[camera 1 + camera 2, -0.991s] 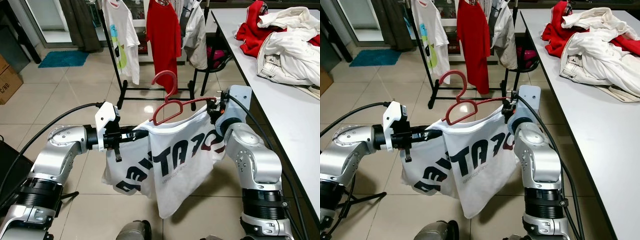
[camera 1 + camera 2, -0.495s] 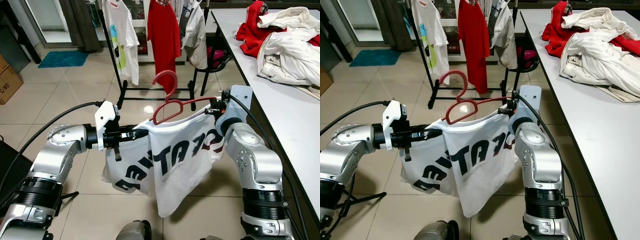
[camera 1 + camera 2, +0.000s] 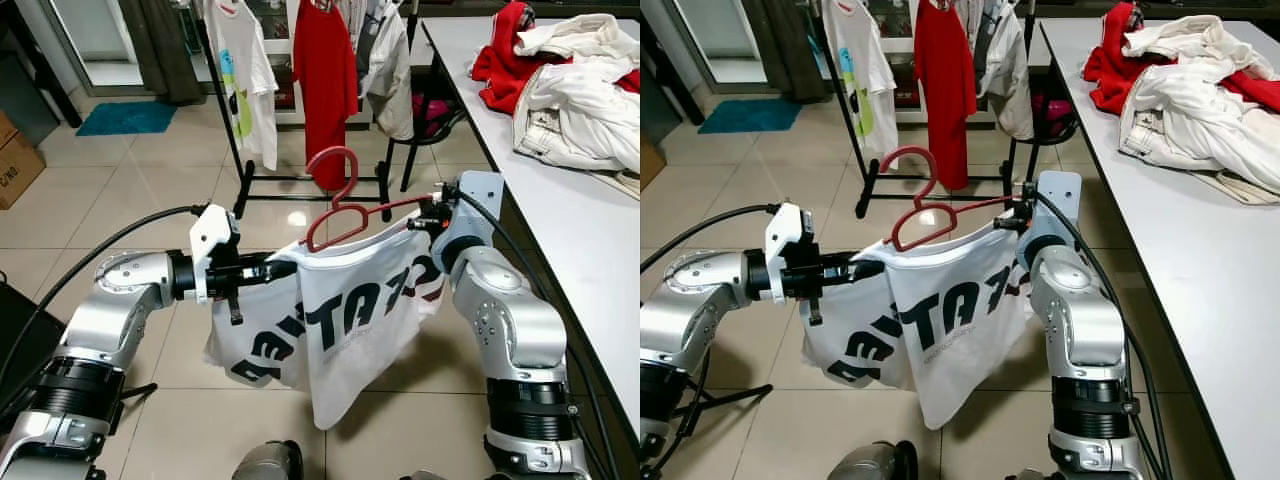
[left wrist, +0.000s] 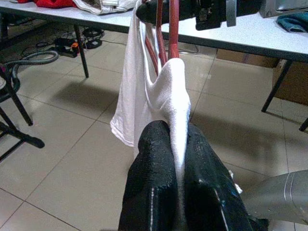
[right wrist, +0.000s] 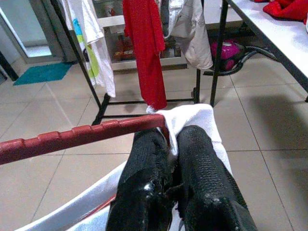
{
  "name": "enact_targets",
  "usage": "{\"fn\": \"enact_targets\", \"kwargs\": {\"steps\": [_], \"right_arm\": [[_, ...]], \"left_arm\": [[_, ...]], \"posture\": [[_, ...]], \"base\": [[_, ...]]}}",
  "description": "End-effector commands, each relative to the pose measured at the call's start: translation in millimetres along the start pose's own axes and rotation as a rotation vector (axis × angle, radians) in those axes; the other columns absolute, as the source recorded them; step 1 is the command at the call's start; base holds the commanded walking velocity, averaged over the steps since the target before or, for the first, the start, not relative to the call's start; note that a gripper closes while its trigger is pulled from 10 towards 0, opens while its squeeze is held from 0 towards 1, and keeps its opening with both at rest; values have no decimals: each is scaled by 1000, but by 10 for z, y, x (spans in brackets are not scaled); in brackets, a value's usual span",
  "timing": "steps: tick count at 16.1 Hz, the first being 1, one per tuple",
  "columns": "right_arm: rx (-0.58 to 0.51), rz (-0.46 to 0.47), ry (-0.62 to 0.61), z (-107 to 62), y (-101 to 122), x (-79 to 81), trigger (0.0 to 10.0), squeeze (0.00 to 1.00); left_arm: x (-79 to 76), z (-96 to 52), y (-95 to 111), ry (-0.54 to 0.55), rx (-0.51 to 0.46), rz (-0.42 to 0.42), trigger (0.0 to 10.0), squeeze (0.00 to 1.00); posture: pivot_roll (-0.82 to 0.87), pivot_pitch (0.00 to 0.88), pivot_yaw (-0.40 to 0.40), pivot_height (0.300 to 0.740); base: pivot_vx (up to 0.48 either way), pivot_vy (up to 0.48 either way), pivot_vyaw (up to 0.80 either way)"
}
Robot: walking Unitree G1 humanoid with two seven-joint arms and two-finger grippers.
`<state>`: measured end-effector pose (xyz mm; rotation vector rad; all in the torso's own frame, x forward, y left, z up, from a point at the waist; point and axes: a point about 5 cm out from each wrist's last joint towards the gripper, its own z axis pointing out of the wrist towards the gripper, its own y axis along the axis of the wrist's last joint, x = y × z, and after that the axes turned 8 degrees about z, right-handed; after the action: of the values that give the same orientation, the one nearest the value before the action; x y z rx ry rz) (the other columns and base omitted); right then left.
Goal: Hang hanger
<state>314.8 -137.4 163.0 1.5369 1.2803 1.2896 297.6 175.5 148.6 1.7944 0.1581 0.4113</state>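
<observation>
Behind: clothes rack (image 3: 300, 60); wrist views show both end effectors pinching shirt (image 3: 340, 300).

1. A tiled floor (image 3: 130, 170) of pale beige squares spreads below the robot, glossy enough to throw back a light patch near 12 o'clock.
2. A blue mat (image 3: 125, 117) lies flat on the tiles at 10 o'clock, by a doorway.
3. A black clothes rack base (image 3: 310, 180) stands on the floor at 12 o'clock.
4. A cardboard box (image 3: 15, 160) sits on the tiles at 9 o'clock.
5. A long white table (image 3: 570, 230) runs along 2 to 4 o'clock; a heap of red and white clothes (image 3: 570, 80) lies on its far end.
</observation>
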Motion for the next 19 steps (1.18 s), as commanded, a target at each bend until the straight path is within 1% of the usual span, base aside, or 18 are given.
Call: {"fn": "enact_targets", "kwargs": {"steps": [1,2,4,5,7,9,10,11,12,14,15,16,19], "right_arm": [[-20,3,-1,-26,29,-12,0,0],[-20,0,-2,-29,28,-13,0,0],[-25,-46,-3,-46,31,-30,0,0],[-31,-75,5,-60,42,-47,0,0],[-26,-172,39,-91,46,-66,0,0],[-41,-308,50,-123,70,-100,0,0],[-52,-348,50,-127,83,-106,0,0],[-76,-450,48,-134,110,-115,0,0],[-90,-520,48,-138,120,-118,0,0],[-88,-428,59,-143,123,-90,0,0],[-87,-417,64,-145,125,-81,0,0],[-85,-379,87,-157,134,-30,0,0],[-85,-341,124,-176,143,98,0,0]], "left_arm": [[22,-27,62,16,-24,18,0,0],[25,-26,63,17,-24,18,0,0],[29,-29,47,19,-13,17,0,0],[41,-36,20,32,15,24,0,0],[75,-52,-14,63,51,40,0,0],[126,-49,-17,106,73,55,0,0],[132,-47,-18,110,76,57,0,0],[144,-42,-22,120,83,62,0,0],[150,-37,-25,125,86,64,0,0],[154,-23,-26,129,85,68,0,0],[156,-20,-27,130,85,69,0,0],[152,-8,-32,128,87,71,0,0],[114,49,-67,103,100,79,0,0]], "posture": [[67,37,79,740],[66,38,80,740],[64,40,82,740],[64,41,84,740],[63,43,87,740],[62,43,88,740],[61,43,88,740],[59,42,90,740],[59,42,90,740],[58,39,90,740],[58,39,90,740],[57,37,90,740],[56,31,89,740]], "base": [[0,0,0],[0,0,0],[0,0,0],[0,0,0],[0,0,0],[0,0,0],[0,0,0],[0,0,0],[0,0,0],[0,0,0],[0,0,0],[0,0,0],[0,0,0]]}}
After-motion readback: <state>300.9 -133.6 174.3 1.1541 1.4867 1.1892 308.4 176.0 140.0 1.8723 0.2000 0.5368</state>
